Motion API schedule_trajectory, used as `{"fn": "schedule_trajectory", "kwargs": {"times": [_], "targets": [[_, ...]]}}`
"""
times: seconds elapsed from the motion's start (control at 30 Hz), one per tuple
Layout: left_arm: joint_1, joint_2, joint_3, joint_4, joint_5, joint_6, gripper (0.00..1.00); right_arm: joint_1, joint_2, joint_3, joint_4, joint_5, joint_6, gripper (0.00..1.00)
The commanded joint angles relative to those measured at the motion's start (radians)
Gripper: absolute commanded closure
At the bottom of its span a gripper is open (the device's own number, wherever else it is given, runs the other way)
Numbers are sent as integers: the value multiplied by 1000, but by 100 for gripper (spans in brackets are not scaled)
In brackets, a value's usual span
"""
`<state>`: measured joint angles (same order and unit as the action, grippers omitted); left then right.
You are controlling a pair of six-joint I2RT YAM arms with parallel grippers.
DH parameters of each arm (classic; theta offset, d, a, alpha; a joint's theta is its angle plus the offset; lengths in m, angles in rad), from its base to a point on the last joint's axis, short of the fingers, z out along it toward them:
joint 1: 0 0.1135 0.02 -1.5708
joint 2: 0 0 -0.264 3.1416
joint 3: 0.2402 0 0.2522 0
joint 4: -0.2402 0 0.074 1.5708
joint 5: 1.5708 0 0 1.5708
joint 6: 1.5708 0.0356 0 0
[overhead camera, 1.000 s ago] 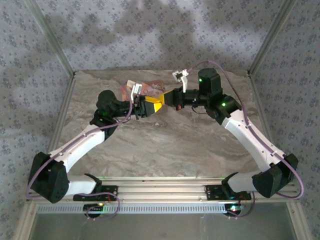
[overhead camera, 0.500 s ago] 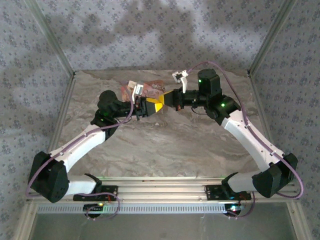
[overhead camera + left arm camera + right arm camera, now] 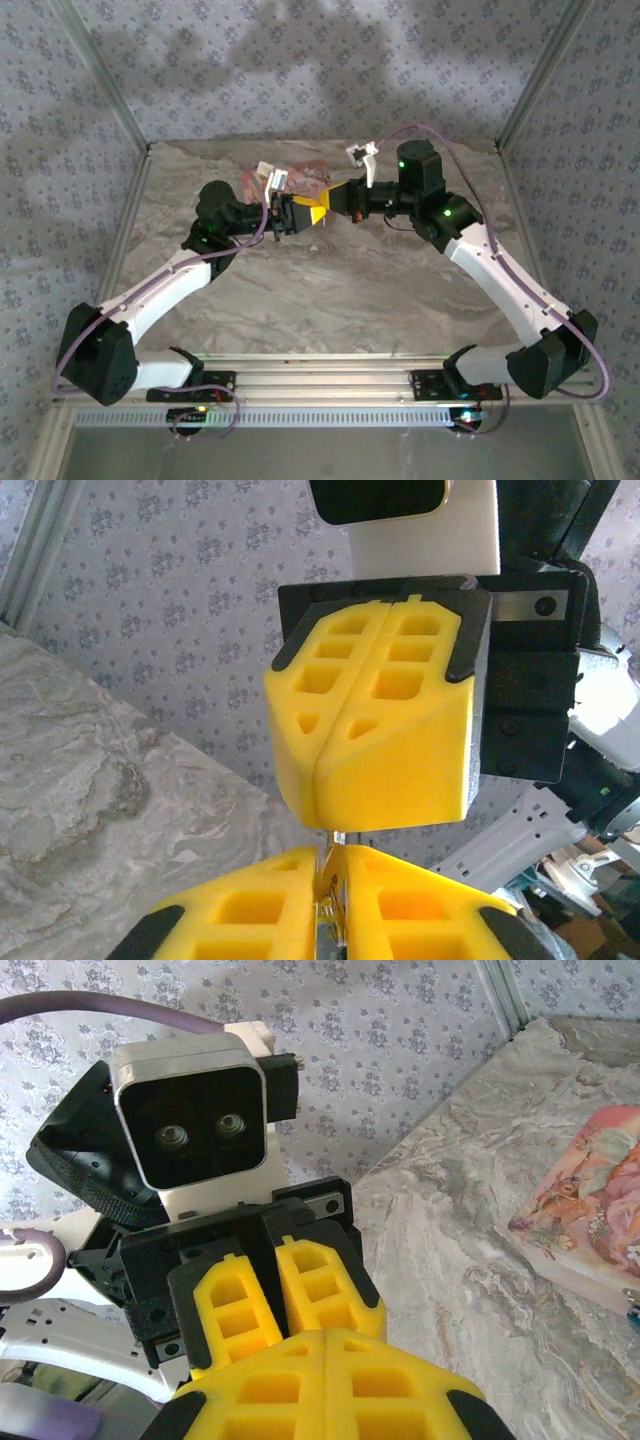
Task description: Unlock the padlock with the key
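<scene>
My two grippers meet tip to tip above the back of the table. A thin shiny metal piece that looks like the key (image 3: 333,880) sits pinched in my left gripper (image 3: 335,855) (image 3: 313,211), between its yellow foam fingers. Its top end reaches the seam of my right gripper (image 3: 325,815) (image 3: 335,196) (image 3: 328,1338), whose fingers are pressed together. I cannot tell whether that end is pinched there. In the right wrist view, the left fingers (image 3: 320,1285) point straight at mine. The padlock is hidden.
A pink flowery box (image 3: 300,178) (image 3: 590,1200) lies on the marble-patterned table (image 3: 330,290) just behind the grippers. Patterned walls and metal frame posts close in the sides and rear.
The joined grippers have stayed in place. The left fingers have drawn in closer round the metal piece.
</scene>
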<state>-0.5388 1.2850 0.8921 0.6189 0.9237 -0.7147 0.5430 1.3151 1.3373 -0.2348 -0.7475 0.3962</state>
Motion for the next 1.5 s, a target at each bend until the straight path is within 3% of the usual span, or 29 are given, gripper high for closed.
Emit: {"fn": "schedule_trajectory", "kwargs": {"times": [0.0,0.4,1.2,1.37,1.47], "targets": [[1,-14,21,2,-5,17,74,0,-36,-10,31,13,8,100],[1,-21,21,4,-6,17,81,7,-33,-10,32,5,8,100],[1,-28,31,4,-3,21,72,16,-24,-17,23,10,-3,100],[1,-28,27,9,-3,20,76,15,-23,-18,22,10,-5,100],[1,-31,25,10,-2,20,85,15,-23,-21,24,9,-3,100]]}}
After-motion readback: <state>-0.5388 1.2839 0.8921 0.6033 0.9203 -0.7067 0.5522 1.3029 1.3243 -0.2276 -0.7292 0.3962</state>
